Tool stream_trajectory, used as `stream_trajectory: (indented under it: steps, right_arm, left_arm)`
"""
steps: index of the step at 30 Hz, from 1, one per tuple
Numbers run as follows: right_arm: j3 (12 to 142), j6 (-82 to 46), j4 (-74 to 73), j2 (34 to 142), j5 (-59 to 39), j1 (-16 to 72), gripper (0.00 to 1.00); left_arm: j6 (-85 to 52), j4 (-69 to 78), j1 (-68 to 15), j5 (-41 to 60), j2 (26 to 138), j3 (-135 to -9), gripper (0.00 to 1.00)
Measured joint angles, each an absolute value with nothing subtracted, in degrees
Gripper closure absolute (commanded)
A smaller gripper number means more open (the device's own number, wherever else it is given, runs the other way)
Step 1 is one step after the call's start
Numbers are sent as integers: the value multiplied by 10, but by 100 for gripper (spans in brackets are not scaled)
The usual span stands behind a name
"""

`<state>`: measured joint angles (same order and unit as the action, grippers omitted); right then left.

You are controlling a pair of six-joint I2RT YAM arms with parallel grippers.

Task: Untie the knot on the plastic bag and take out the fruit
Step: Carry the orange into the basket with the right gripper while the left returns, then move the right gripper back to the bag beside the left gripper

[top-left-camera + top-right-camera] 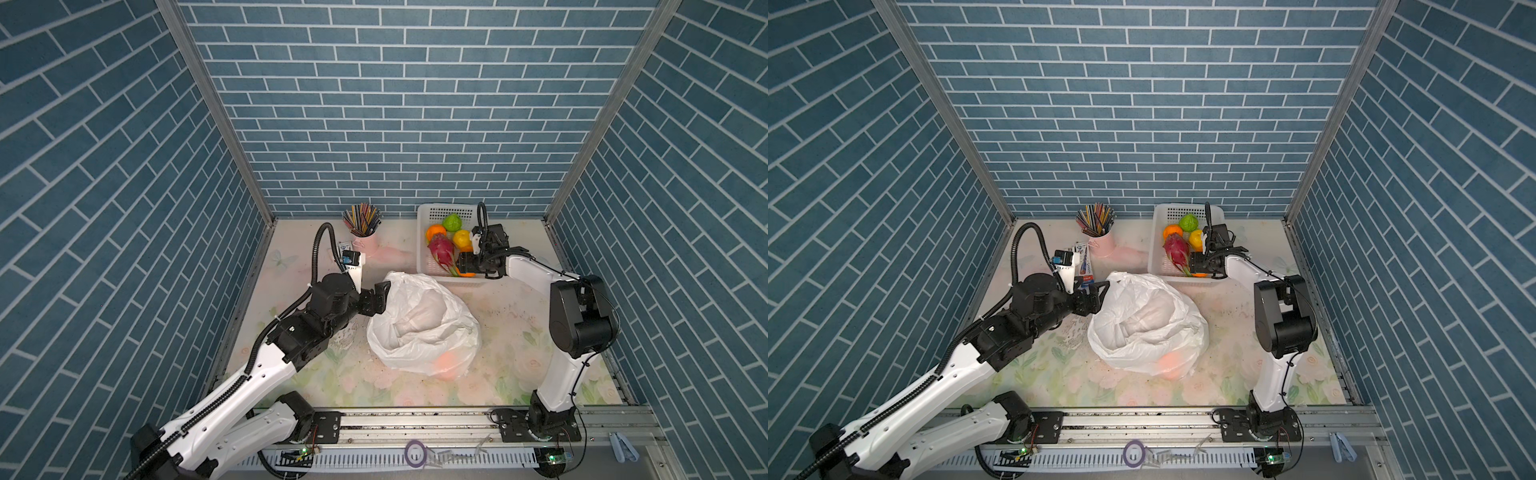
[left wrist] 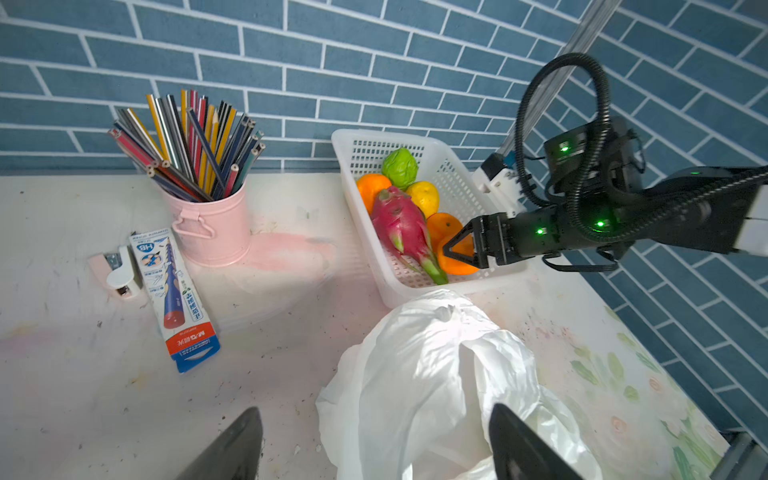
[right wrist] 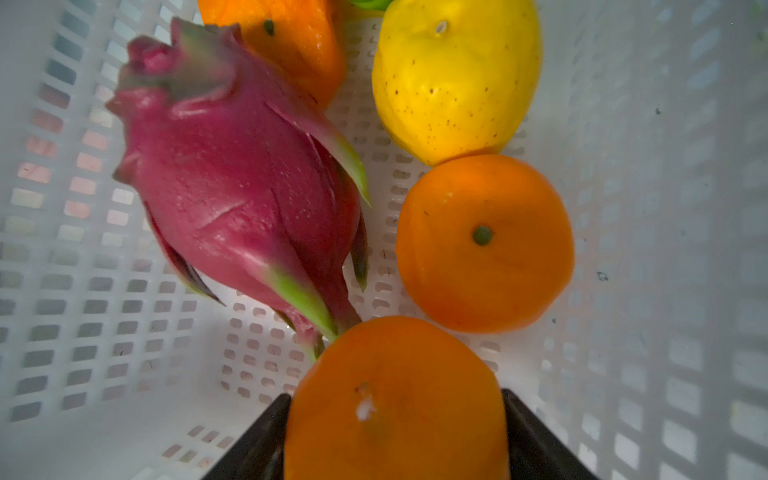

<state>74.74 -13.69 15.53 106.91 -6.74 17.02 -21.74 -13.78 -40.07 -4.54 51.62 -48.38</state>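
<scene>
In both top views the plastic bag (image 1: 424, 328) lies slumped and crumpled in the middle of the counter (image 1: 519, 316), its mouth turned up. An orange glow (image 1: 446, 361) shows through its side nearest the front edge. The left gripper (image 1: 381, 298) sits at the bag's left rim. The white basket (image 1: 432, 212) stands in the far right corner, just beyond the bag. The right gripper (image 1: 461, 262) reaches down into it beside the dragon fruit (image 1: 440, 248). A pink pencil cup (image 1: 365, 241) stands at the back edge, left of the basket.

In the left wrist view the left gripper (image 2: 376, 407) is spread wide and released, with bag plastic bunched below and between its fingers. A pencil box (image 2: 178, 299) and a stapler (image 2: 118, 276) lie near the cup, clear of the bag. A green fruit (image 2: 400, 168) sits at the basket's far end.

In the right wrist view the right gripper (image 3: 395, 395) flanks an orange (image 3: 399, 436) on both sides. Whether it presses or has let go, I cannot tell. The dragon fruit's green tip touches that orange. A second orange (image 3: 484, 243) and a lemon (image 3: 453, 79) crowd just beyond it.
</scene>
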Motion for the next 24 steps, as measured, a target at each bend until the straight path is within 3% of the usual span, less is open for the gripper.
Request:
stream_trajectory:
  steps: [14,24]
  right_arm:
    - [752,-147,190,960,-62,171,22]
    - [634,-215,204,723,-45,237,23]
  left_arm:
    - [-206,-132,-485,-42,501,-547,17]
    - [-214,-124,-584,-62,573,-554,20]
